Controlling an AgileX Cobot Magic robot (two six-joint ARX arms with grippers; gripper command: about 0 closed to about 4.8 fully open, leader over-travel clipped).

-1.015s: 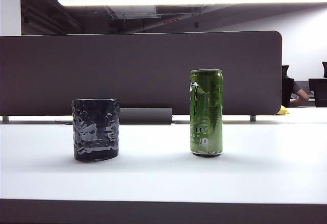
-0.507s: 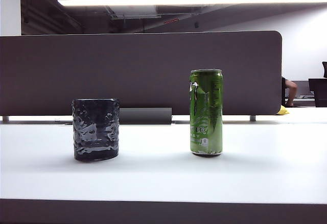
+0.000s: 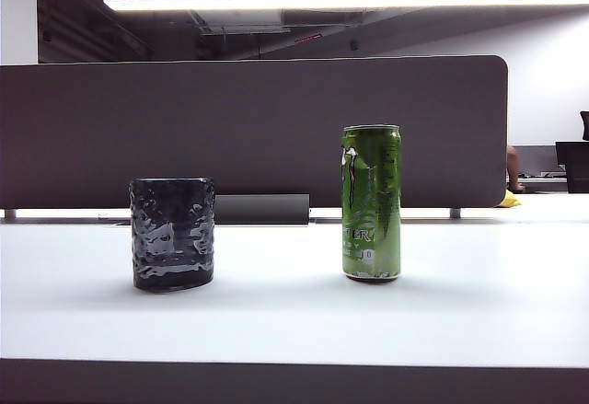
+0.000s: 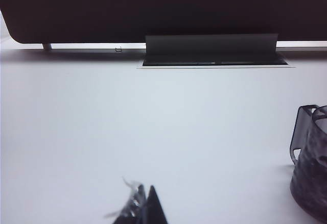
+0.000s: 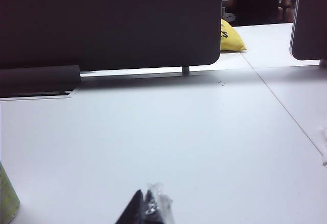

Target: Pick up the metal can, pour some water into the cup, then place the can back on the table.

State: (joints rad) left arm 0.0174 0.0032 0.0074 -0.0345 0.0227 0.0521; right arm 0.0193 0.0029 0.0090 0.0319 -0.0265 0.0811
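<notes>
None of the task is done: green can stands untouched, beside the closed right gripper; dimpled cup sits beside the closed left gripper.

Open table lies between cup and can; partition blocks behind.

Ceiling strip light bright; table glare-washed; wrist views soft, perhaps defocused.

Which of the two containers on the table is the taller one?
The green energy-drink can, standing upright to the right of the cup. It is slim with silver rims, while the cup is a short, wide, dark dimpled tumbler.
</notes>
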